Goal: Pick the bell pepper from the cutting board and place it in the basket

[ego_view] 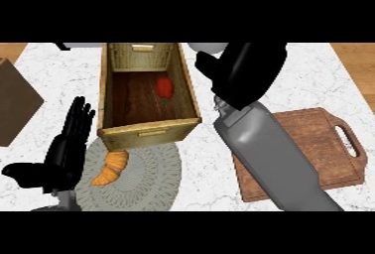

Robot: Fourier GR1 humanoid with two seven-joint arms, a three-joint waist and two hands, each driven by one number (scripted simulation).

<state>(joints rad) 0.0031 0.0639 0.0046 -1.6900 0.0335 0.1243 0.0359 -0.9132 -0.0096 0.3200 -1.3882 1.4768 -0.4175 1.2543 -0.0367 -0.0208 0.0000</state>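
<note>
Red pepper (165, 88) lay in the basket (192, 94); the right hand (245, 69), fingers seemingly relaxed and empty, might clip the rim withdrawing.

One head view looks steeply down at the counter (322, 84).

No text, label, brand, number or sign can be read anywhere in the head view.
</note>
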